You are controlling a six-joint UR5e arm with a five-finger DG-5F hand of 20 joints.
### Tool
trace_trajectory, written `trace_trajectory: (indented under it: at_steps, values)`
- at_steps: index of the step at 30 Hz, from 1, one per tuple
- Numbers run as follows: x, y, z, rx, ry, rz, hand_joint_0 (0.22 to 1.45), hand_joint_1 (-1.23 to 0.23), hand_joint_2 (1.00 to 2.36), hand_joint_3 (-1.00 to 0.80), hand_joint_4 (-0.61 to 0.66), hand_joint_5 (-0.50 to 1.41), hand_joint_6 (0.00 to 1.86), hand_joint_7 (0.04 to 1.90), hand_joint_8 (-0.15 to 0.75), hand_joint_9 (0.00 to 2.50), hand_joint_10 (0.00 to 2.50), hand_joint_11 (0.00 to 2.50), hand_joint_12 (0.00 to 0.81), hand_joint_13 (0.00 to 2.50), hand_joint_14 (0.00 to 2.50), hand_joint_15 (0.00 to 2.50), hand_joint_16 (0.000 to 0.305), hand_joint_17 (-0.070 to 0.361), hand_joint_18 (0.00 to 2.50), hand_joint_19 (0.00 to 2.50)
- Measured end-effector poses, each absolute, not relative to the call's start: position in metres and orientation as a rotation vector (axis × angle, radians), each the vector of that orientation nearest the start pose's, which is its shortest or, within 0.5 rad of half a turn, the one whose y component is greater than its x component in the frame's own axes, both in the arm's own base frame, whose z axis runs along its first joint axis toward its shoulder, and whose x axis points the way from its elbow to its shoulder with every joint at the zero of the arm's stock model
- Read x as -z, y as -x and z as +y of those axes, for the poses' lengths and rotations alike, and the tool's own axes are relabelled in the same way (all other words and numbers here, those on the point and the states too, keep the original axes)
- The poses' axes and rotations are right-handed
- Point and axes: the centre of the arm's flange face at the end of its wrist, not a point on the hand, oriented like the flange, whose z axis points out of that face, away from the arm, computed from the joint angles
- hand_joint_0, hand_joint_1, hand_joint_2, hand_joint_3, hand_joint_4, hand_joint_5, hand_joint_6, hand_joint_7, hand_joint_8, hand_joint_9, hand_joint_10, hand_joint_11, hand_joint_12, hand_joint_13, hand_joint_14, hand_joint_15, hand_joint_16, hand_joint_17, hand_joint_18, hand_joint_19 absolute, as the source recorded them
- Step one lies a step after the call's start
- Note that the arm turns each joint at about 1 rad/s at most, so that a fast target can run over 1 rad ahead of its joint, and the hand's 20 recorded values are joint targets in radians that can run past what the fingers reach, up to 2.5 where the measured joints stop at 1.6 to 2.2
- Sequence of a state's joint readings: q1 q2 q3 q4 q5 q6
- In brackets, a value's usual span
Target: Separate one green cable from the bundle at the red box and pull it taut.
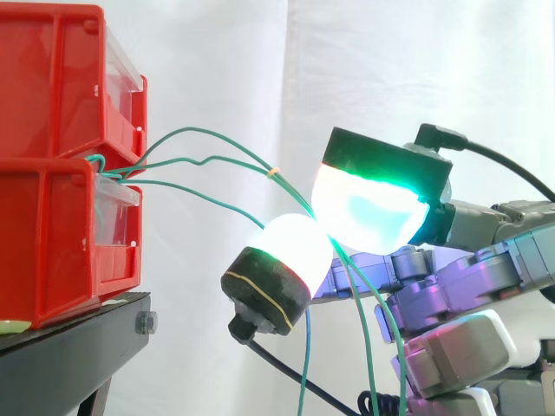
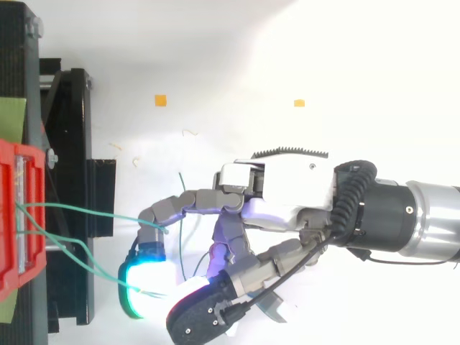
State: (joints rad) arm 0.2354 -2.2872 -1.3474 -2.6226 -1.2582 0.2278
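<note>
Green cables [image 1: 208, 160] sag from the red bins [image 1: 52, 173] at the side view's left edge to mid-frame. There the hand [image 1: 468, 286] pinches them between glowing pads [image 1: 368, 208]; one strand or several, I cannot tell. Best let extras slip free, then draw rightward steadily until one straightens. The stacked bins sit on a black stand [image 1: 78, 334], insides hidden; the cables come out between them.

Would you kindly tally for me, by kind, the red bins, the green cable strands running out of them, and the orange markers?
red bins: 2
green cable strands: 3
orange markers: 2
Total: 7
</note>
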Motion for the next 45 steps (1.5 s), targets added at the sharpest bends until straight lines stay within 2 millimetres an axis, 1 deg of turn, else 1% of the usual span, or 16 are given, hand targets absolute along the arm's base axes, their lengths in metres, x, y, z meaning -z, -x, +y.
trace_trajectory:
  at_steps: [8, 19, 22, 25, 26, 28, 30, 32, 34, 37, 41, 43, 45]
  values:
    - [-0.1983, -0.7382, 0.0069, -1.278, -1.372, 1.042, 0.71, -0.97, 1.02, -0.22, 0.03, 0.14, 0.50, 1.31, 0.276, 1.99, 0.02, 0.59, 0.419, 1.51, 0.02, 0.61, 0.060, 0.135, 1.34, 0.54]
    - [-0.1966, -0.7359, 0.0046, -1.166, -1.312, 1.108, 0.71, -1.00, 1.02, -0.25, 0.05, 0.14, 0.50, 1.32, 0.265, 2.00, 0.02, 0.60, 0.417, 1.51, 0.02, 0.63, 0.059, 0.133, 1.33, 0.54]
    - [-0.1965, -0.7356, 0.0047, -1.156, -1.305, 1.117, 0.72, -1.01, 1.01, -0.32, 0.06, 0.14, 0.50, 1.33, 0.268, 1.99, 0.02, 0.61, 0.418, 1.51, 0.02, 0.63, 0.059, 0.133, 1.32, 0.54]
    - [-0.1979, -0.7361, 0.0048, -1.154, -1.302, 1.117, 0.70, -1.01, 1.00, -0.45, 0.06, 0.14, 0.50, 1.32, 0.261, 2.00, 0.02, 0.62, 0.414, 1.52, 0.02, 0.63, 0.059, 0.133, 1.32, 0.55]
    - [-0.1984, -0.7364, 0.0048, -1.154, -1.301, 1.117, 0.67, -1.00, 1.00, -0.50, 0.06, 0.14, 0.50, 1.33, 0.263, 2.00, 0.02, 0.62, 0.415, 1.52, 0.02, 0.63, 0.059, 0.133, 1.32, 0.55]
    - [-0.1991, -0.7370, 0.0048, -1.154, -1.300, 1.116, 0.60, -0.95, 1.00, -0.50, 0.07, 0.14, 0.50, 1.32, 0.259, 2.01, 0.02, 0.62, 0.421, 1.53, 0.02, 0.64, 0.060, 0.135, 1.33, 0.55]
    - [-0.2001, -0.7375, 0.0050, -1.152, -1.299, 1.117, 0.55, -0.91, 1.00, -0.50, 0.07, 0.14, 0.50, 1.32, 0.258, 2.02, 0.02, 0.61, 0.421, 1.54, 0.02, 0.63, 0.061, 0.137, 1.35, 0.54]
    - [-0.2005, -0.7377, 0.0049, -1.149, -1.299, 1.121, 0.54, -0.86, 1.00, -0.50, 0.08, 0.14, 0.50, 1.33, 0.258, 2.03, 0.02, 0.60, 0.422, 1.54, 0.02, 0.63, 0.061, 0.138, 1.36, 0.54]
    - [-0.2011, -0.7377, 0.0049, -1.147, -1.300, 1.123, 0.53, -0.82, 1.00, -0.50, 0.08, 0.14, 0.50, 1.32, 0.258, 2.04, 0.02, 0.59, 0.426, 1.55, 0.02, 0.63, 0.062, 0.139, 1.36, 0.54]
    - [-0.2011, -0.7376, 0.0048, -1.144, -1.301, 1.126, 0.53, -0.70, 1.00, -0.50, 0.07, 0.14, 0.50, 1.31, 0.247, 2.06, 0.02, 0.59, 0.430, 1.57, 0.02, 0.63, 0.062, 0.139, 1.37, 0.54]
    - [-0.2013, -0.7376, 0.0048, -1.143, -1.301, 1.127, 0.53, -0.45, 1.00, -0.50, 0.07, 0.14, 0.50, 1.31, 0.245, 2.08, 0.02, 0.60, 0.426, 1.59, 0.02, 0.63, 0.062, 0.139, 1.38, 0.54]
    - [-0.2012, -0.7376, 0.0048, -1.143, -1.301, 1.127, 0.55, -0.43, 1.00, -0.50, 0.07, 0.14, 0.50, 1.31, 0.235, 2.08, 0.02, 0.59, 0.423, 1.58, 0.02, 0.63, 0.061, 0.136, 1.37, 0.55]
    - [-0.2013, -0.7377, 0.0048, -1.143, -1.301, 1.127, 0.60, -0.50, 1.00, -0.50, 0.06, 0.14, 0.50, 1.32, 0.233, 2.08, 0.02, 0.60, 0.418, 1.57, 0.02, 0.64, 0.059, 0.132, 1.35, 0.56]
